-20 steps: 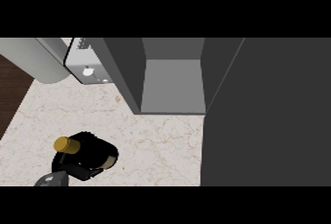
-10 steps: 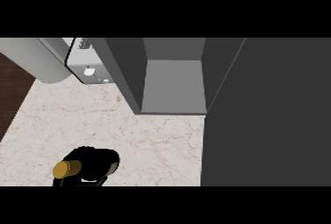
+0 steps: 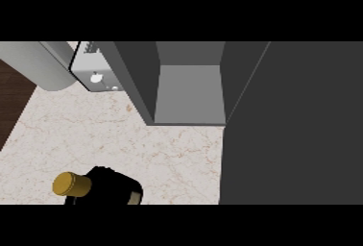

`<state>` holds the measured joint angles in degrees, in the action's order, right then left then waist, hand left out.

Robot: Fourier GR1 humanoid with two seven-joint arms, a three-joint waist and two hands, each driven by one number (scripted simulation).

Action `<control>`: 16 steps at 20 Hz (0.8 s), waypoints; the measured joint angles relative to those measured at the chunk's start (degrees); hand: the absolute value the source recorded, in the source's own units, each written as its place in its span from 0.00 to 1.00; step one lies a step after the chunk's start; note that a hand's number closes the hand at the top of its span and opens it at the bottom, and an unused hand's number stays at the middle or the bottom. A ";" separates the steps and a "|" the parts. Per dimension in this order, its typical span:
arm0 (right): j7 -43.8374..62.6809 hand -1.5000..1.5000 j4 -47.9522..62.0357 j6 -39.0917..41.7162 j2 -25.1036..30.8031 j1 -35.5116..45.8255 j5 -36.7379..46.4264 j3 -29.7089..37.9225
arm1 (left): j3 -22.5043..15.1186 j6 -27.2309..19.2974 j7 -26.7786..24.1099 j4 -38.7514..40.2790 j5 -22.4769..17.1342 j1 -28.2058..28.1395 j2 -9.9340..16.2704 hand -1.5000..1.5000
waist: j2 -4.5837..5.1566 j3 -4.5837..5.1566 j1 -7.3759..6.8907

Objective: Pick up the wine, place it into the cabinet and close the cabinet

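Observation:
The wine [image 3: 71, 184] shows as a gold cap sticking out to the left of a black mass at the view's lower left edge. That mass is my left hand [image 3: 108, 186], curled round the dark bottle; hand and bottle body merge and I cannot separate them. The bottle leans with its cap toward the left. The cabinet [image 3: 190, 93] stands open at the top centre, its grey inside bare. Its dark door [image 3: 291, 125] fills the right side. The wine is well in front of and left of the opening. My right hand does not show.
A pale marble counter [image 3: 142, 139] runs between the hand and the cabinet. A grey cylinder [image 3: 35, 65] and a light metal box [image 3: 92, 74] stand at the back left. The counter's left edge borders dark wood [image 3: 10, 105].
The wine and the hand moved down toward the view's lower edge, away from the cabinet. The grey forearm seen a second ago has left the view.

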<state>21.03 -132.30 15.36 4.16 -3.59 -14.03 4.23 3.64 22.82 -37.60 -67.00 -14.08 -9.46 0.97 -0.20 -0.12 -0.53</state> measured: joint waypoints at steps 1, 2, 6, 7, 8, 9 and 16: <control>-0.77 0.00 0.46 0.28 -0.30 -0.50 0.45 -0.29 | -1.37 -0.85 1.83 -3.67 -1.03 -1.38 -0.20 1.00 | 0.01 0.01 0.00; -0.71 0.00 -0.43 -0.01 -1.02 -1.23 1.32 -1.47 | -1.94 -1.19 3.35 -5.92 -1.87 -1.80 -0.36 1.00 | 0.03 0.01 0.10; -0.96 0.00 -0.11 0.20 -0.77 -0.87 1.17 -0.99 | -7.26 -5.19 9.29 -18.10 -4.21 -6.55 -0.73 1.00 | 0.07 0.05 0.18; -1.19 0.00 -0.45 0.09 -1.29 -1.50 1.67 -1.64 | -8.75 -7.03 10.93 -20.43 -4.81 -6.44 -0.77 1.00 | 0.07 0.06 0.25; -0.76 0.00 -0.80 -0.03 -1.34 -1.60 1.56 -1.81 | -9.03 -7.68 12.74 -23.00 -5.46 -6.67 -0.78 1.00 | 0.08 0.07 0.28; -0.77 0.00 -0.29 0.05 -1.30 -1.23 1.64 -1.93 | -10.38 -9.61 14.01 -24.86 -5.92 -6.36 -0.81 1.00 | 0.09 0.07 0.30; -0.32 0.00 0.14 -0.04 -0.83 -0.31 1.27 -1.15 | -13.78 -18.61 20.97 -32.67 -6.67 -2.43 -0.89 1.00 | 0.15 0.10 0.50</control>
<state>20.71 -132.15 15.31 3.33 -3.90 -12.76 3.08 -10.14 4.21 -16.63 -99.67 -20.76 -11.89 0.08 -0.05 -0.02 -0.03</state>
